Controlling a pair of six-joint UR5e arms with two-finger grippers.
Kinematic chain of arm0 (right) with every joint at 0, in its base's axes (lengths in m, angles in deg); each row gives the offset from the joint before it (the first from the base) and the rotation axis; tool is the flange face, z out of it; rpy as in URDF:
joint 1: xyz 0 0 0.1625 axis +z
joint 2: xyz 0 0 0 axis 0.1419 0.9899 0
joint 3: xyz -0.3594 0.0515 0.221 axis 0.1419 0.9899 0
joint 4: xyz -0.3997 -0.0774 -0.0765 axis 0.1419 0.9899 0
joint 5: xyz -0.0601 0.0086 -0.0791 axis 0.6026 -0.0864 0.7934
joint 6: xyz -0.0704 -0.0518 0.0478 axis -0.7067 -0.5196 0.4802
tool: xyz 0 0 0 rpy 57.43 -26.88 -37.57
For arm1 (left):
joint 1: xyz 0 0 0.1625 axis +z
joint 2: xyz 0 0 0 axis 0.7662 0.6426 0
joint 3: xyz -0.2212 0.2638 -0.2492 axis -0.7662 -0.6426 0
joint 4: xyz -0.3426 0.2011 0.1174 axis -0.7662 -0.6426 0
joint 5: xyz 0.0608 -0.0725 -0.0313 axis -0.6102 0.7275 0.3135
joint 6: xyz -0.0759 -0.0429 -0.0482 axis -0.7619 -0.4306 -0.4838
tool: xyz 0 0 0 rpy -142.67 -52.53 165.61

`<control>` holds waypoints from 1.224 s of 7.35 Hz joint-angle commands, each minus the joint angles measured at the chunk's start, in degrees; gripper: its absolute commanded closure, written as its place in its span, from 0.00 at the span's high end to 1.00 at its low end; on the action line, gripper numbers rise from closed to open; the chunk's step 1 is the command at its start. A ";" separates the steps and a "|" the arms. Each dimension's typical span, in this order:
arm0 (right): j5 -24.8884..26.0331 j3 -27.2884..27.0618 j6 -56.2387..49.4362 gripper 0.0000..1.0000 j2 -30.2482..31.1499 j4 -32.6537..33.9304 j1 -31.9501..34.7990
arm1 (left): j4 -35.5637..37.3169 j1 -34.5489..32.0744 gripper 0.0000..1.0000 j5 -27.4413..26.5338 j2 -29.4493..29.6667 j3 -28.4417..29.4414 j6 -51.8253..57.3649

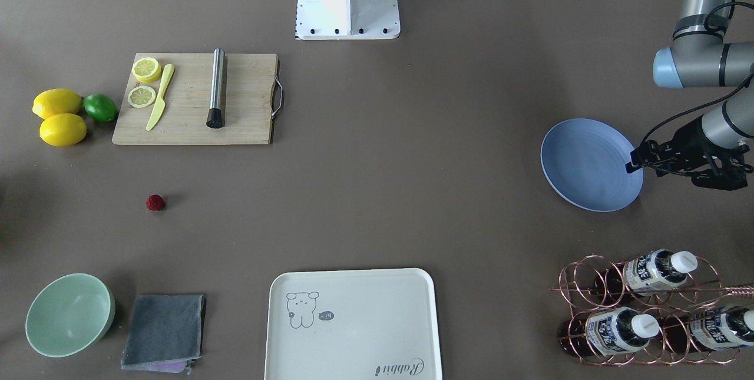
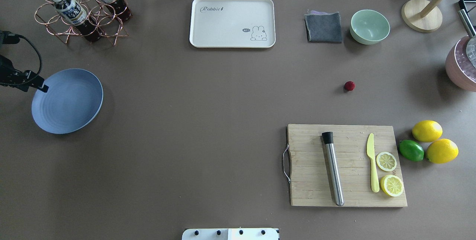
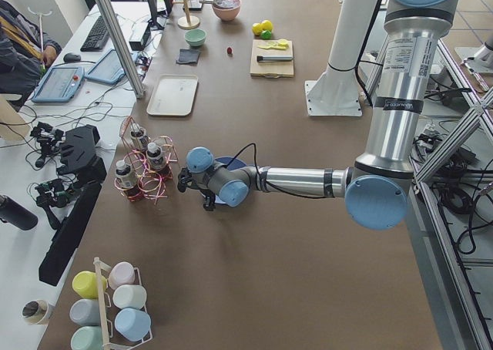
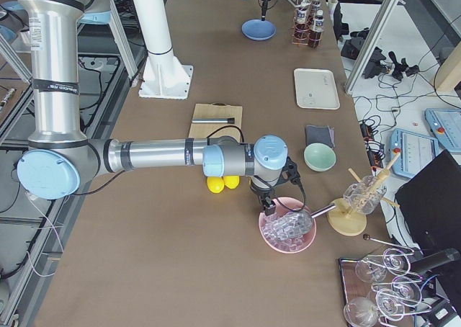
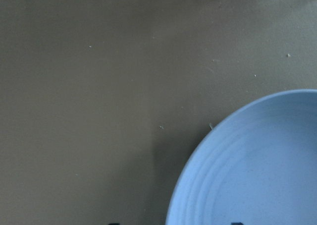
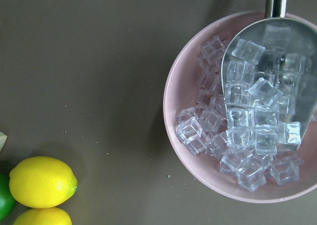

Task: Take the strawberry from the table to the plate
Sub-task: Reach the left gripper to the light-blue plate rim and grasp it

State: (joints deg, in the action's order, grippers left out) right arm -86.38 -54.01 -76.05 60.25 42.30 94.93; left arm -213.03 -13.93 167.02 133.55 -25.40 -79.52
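The strawberry [image 1: 155, 202] [image 2: 349, 86], a small dark-red berry, lies alone on the grey-brown table [image 1: 412, 191] in front of the cutting board. The blue plate [image 1: 589, 165] [image 2: 67, 100] [image 5: 252, 170] sits far across the table, with nothing on it. My left gripper [image 1: 634, 166] [image 2: 44, 88] hovers at the plate's rim; in the left wrist view its two tips show wide apart at the bottom edge, so it is open with nothing in it. My right gripper [image 4: 269, 209] hangs over a pink bowl of ice; it is wide open.
A wooden cutting board [image 2: 308, 180] carries lemon slices, a yellow knife and a steel muddler. Two lemons and a lime [image 2: 411, 150] lie beside it. Also here: a mint bowl [image 2: 370, 26], grey cloth [image 2: 323, 27], cream tray [image 2: 232, 22], bottle rack [image 2: 80, 13], ice bowl [image 6: 188, 76].
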 commanded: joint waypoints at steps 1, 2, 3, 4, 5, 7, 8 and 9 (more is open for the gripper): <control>0.03 0.00 0.00 1.00 0.00 0.00 -0.02 | -0.22 0.92 0.59 -0.07 0.09 0.31 -0.33; 0.03 -0.08 0.09 1.00 0.00 0.00 -0.02 | -0.22 0.93 0.57 -0.07 0.00 0.49 -0.33; 0.03 -0.26 0.09 1.00 0.00 0.00 -0.02 | -0.92 1.10 0.57 -1.29 0.00 0.75 -0.33; 0.03 -0.35 0.18 1.00 0.00 0.00 0.07 | -2.49 1.45 0.57 -2.00 0.00 1.88 -0.41; 0.03 -0.35 0.09 1.00 0.00 0.00 0.07 | -2.59 1.45 0.48 -2.00 0.00 2.16 -0.41; -0.06 -0.35 0.18 1.00 0.00 0.00 -0.02 | -2.59 1.45 0.00 -1.92 0.00 2.07 -0.76; -0.41 -0.35 1.40 1.00 -0.17 0.09 -0.02 | -2.59 1.45 0.00 -1.66 0.08 1.72 -1.11; -1.20 -0.87 8.81 1.00 -1.48 -0.09 -1.41 | -2.68 1.45 0.00 -1.30 0.17 1.02 -1.38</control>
State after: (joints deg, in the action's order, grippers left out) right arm -86.83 -54.48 -73.53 59.87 42.32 94.60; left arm -215.63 -12.48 165.34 133.62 -23.70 -80.53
